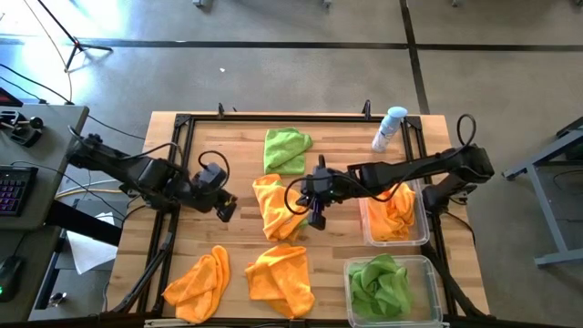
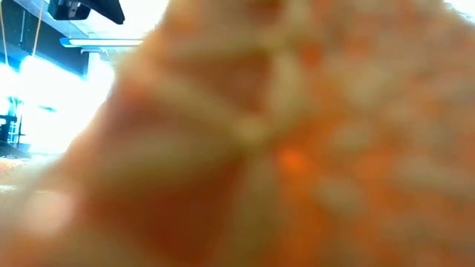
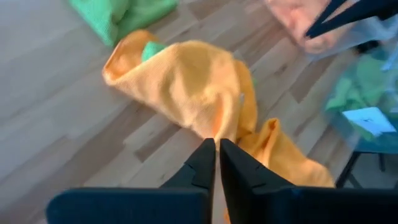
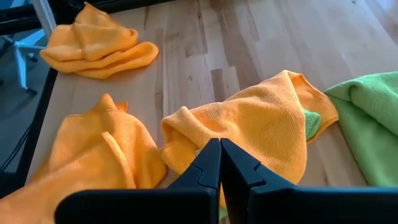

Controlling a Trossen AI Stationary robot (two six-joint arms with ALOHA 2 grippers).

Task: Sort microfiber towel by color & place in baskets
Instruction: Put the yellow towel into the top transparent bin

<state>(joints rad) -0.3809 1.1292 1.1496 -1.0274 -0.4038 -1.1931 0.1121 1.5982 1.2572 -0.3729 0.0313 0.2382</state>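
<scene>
Towels lay scattered over the wooden table (image 1: 246, 239), and going from the left edge across, two orange ones sat nearest the front: a crumpled orange towel (image 1: 200, 275) below and just left of the left claw (image 1: 224, 211), and a second orange towel (image 1: 281, 273) further right, between the two claws and toward the front. The left claw hung over bare wood with its two fingers pressed together and nothing between them, pointing toward the middle orange towel (image 1: 273, 205); it was on the move. That middle towel lay bunched just right of the left claw and below the right claw (image 1: 316, 217), with a bit of green cloth peeking from its fold in the wrist views. Beyond it, on the far side of both claws, a green towel (image 1: 286, 148) rested alone. The right claw was likewise closed on nothing, its tips well above the middle towel's edge, probably because this was the next orange piece to collect. Behind the right claw, along its own arm, stood the basket of orange towels (image 1: 417, 239), with the basket of green towels (image 1: 428, 269) in front of it, so the colours were already kept apart. A spray bottle (image 1: 389, 128) stood at the far right corner, out of the way. The low view was blocked by orange cloth pressed up close.
</scene>
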